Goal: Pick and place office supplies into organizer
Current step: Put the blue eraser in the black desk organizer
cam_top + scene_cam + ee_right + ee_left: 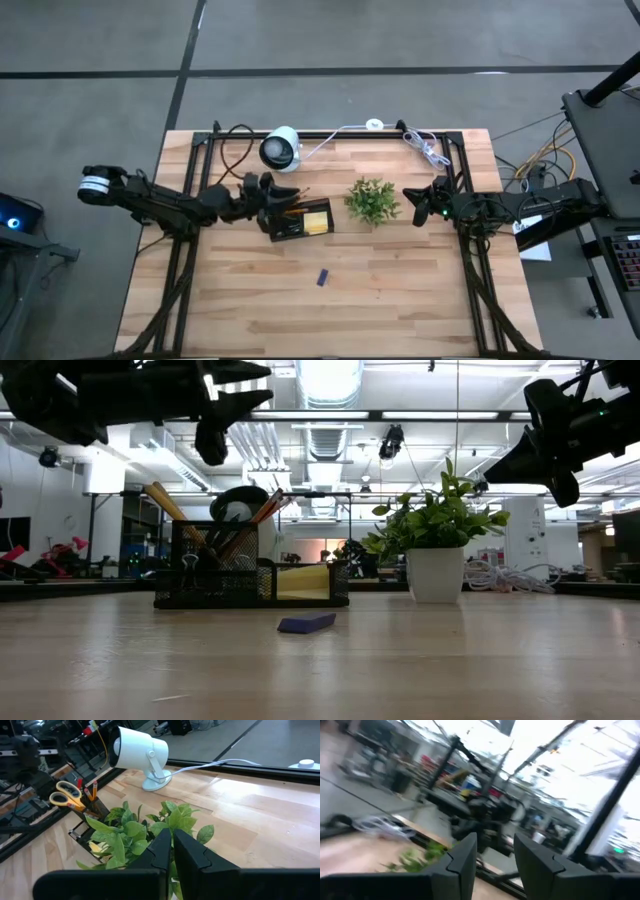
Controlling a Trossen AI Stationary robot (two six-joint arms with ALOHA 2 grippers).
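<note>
The black mesh organizer [292,222] stands mid-table and also shows in the low view [250,582]. Orange pencils [93,790] and yellow-handled scissors [64,795] stand upright in it. The yellow sticky-note pad [318,220] sits in its right compartment. The small blue piece [323,277] lies flat on the bare wood nearer the front edge [306,623]. My left gripper [262,190] hangs open above the organizer's left part, high over it [228,405], holding nothing. My right gripper [413,203] [552,465] is shut and empty, raised just right of the plant.
A small green plant in a white pot [372,201] stands right of the organizer. A white round camera-like device [281,148] with a white cable [345,130] sits near the far edge. A coiled white cable [428,148] lies far right. Bare wood lies around the blue piece.
</note>
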